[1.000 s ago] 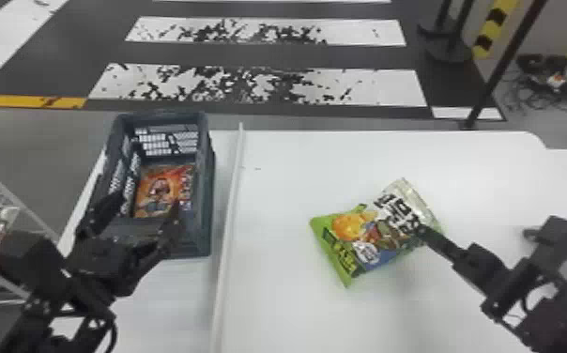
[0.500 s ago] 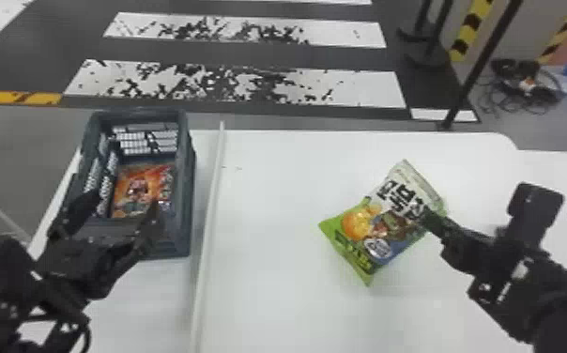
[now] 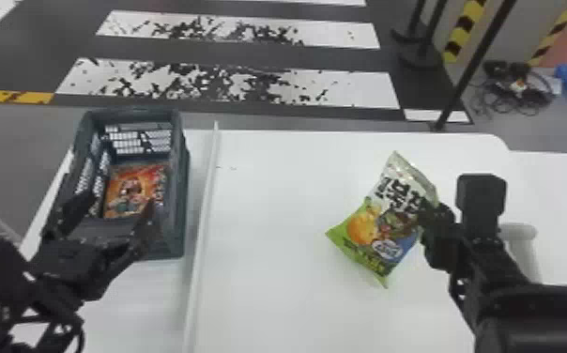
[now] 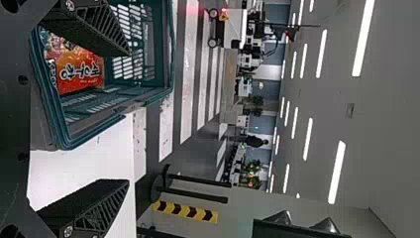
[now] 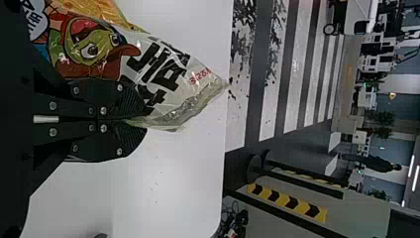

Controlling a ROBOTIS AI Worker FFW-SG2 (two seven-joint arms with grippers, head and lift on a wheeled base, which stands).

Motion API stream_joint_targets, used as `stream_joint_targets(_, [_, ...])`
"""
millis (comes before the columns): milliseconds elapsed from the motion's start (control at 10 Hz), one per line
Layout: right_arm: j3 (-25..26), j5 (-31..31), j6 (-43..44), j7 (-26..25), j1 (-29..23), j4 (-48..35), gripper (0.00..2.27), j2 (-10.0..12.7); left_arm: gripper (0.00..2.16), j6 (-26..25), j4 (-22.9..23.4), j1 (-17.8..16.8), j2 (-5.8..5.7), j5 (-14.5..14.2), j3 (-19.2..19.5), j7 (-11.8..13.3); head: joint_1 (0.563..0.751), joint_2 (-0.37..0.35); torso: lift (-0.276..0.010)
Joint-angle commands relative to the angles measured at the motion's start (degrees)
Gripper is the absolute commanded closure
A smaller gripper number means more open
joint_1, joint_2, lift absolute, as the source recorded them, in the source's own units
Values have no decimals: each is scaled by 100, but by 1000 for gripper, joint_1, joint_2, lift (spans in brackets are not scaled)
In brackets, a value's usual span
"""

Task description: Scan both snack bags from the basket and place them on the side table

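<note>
My right gripper [image 3: 430,211] is shut on the edge of the green and white snack bag [image 3: 381,230], over the right part of the white table. In the right wrist view the same gripper [image 5: 124,119] pinches the white end of that bag [image 5: 171,79]. The orange-red snack bag [image 3: 132,190] lies inside the dark basket [image 3: 181,188] at the left. Over the basket's near end stands my left gripper [image 3: 118,206], open, nothing between its fingers. In the left wrist view this gripper [image 4: 124,116] is beside the basket [image 4: 64,136], which holds the orange-red bag [image 4: 79,67].
A raised white strip [image 3: 205,211] runs front to back on the table [image 3: 268,291], between basket and green bag. A pale handle-like object [image 3: 524,244] is beside the right arm. Beyond the far edge stand posts [image 3: 475,65], with cables [image 3: 517,89] on the floor.
The head view has shifted a little to the right. My right arm has swung round, and the green bag in its gripper is turned more upright. The left gripper remains open by the basket.
</note>
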State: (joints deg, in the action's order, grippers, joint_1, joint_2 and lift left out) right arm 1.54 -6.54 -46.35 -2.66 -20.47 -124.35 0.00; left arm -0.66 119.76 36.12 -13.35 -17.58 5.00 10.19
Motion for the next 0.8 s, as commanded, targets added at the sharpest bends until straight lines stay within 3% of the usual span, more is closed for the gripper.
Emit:
stream_joint_targets(0, [-92, -181, -283, -33, -27, -318, 2256, 0, 83, 0, 3, 0, -10, 0, -8, 0, 695, -38, -75])
stream_joint_targets(400, [-338, -726, -512, -235, 43, -678, 2256, -18, 83, 0, 3, -17, -10, 0, -25, 0, 695, -47, -75])
stream_joint_targets(700, [-1050, -1938, -652, -824, 52, -739, 2256, -123, 83, 0, -14, -17, -1, 0, -34, -9, 695, -58, -75])
